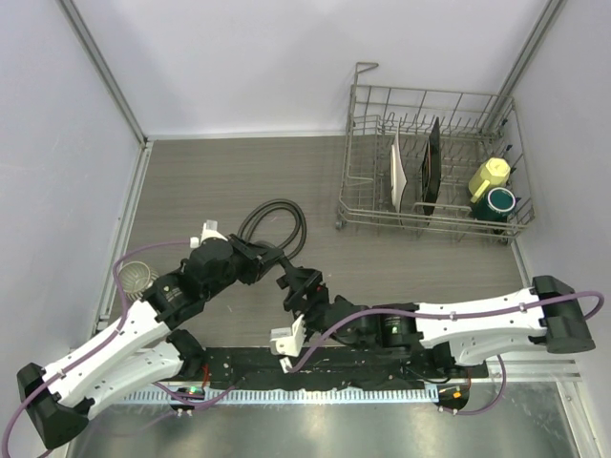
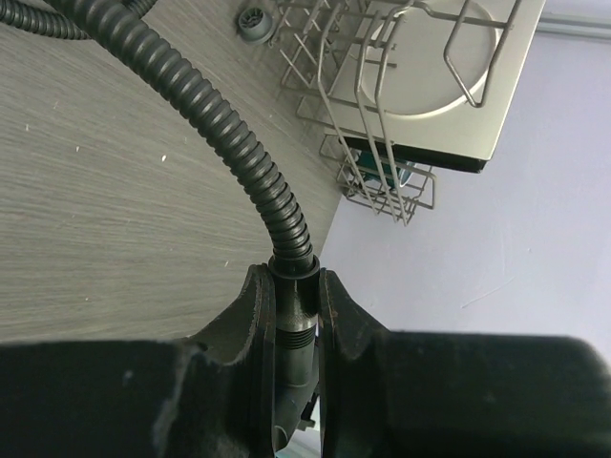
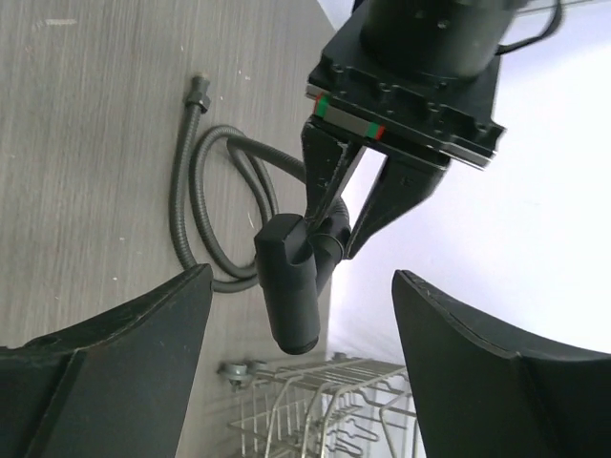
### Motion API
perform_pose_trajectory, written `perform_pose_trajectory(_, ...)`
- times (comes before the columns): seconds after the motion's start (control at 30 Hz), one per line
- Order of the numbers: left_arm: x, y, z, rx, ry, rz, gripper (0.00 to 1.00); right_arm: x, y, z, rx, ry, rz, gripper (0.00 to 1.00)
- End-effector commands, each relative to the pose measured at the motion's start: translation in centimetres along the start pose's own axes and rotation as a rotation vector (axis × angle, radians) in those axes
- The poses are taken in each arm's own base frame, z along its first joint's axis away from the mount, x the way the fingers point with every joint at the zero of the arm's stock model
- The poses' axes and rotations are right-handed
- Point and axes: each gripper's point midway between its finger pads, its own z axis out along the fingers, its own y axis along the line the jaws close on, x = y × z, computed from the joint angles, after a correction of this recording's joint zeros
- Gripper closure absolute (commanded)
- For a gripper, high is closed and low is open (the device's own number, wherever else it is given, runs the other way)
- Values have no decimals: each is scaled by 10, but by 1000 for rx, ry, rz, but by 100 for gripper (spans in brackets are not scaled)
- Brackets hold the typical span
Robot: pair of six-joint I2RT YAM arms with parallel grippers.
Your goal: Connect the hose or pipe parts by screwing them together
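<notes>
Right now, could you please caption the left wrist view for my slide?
Left gripper clamped on the end connector of the black hose, dish rack beyond.

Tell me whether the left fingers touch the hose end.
Touching: the left wrist view shows both left fingers clamped on the hose end, with no gap.

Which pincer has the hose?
The left pincer, clamped on the end of the hose. The right pincer stands wide open, holding nothing.
</notes>
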Motion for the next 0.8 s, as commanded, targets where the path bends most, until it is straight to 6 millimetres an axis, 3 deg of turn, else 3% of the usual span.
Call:
perform_pose_trajectory(0.0,2,-30,-11,87,22,-57,100,-2,-19,8,84,45,-134,21)
perform_pose_trajectory(0.1,3,-37,-15,124,35,-79,100,0,-17,13,109,59,-86,44)
perform_pose_trajectory(0.13,3,-38,-16,129,35,-78,100,0,-18,14,127,59,-51,63)
perform_pose_trajectory(0.23,-1,-43,-20,173,19,-84,100,3,-31,15,236,60,247,83)
perform_pose_trajectory(0.27,-2,-52,-22,224,14,-96,100,4,-32,15,272,51,435,85)
perform_pose_trajectory(0.33,-5,-48,-20,253,1,-115,100,8,-35,16,319,32,674,91)
perform_pose_trajectory(0.37,-6,-58,-23,310,1,-130,100,8,-35,16,327,11,777,92)
perform_pose_trajectory(0.4,-7,-54,-20,314,-3,-133,100,8,-32,16,346,-18,1001,93)
perform_pose_trajectory(0.53,-9,-59,-21,364,-20,-121,100,29,-28,13,396,-85,1489,96)
perform_pose_trajectory(0.57,-11,-67,-24,402,-27,-125,100,28,-33,11,412,-140,1590,96)
perform_pose_trajectory(0.6,-13,-66,-24,410,-35,-125,100,33,-18,9,388,-152,1666,96)
perform_pose_trajectory(0.63,-13,-67,-24,422,-42,-116,100,32,-25,4,401,-225,1873,96)
perform_pose_trajectory(0.67,-15,-73,-28,454,-50,-121,100,42,-33,0,441,-273,1973,96)
perform_pose_trajectory(0.7,-18,-71,-27,458,-67,-120,100,53,-17,-2,443,-266,2072,96)
perform_pose_trajectory(0.77,-22,-71,-28,471,-92,-100,100,56,-25,-12,475,-423,2353,97)
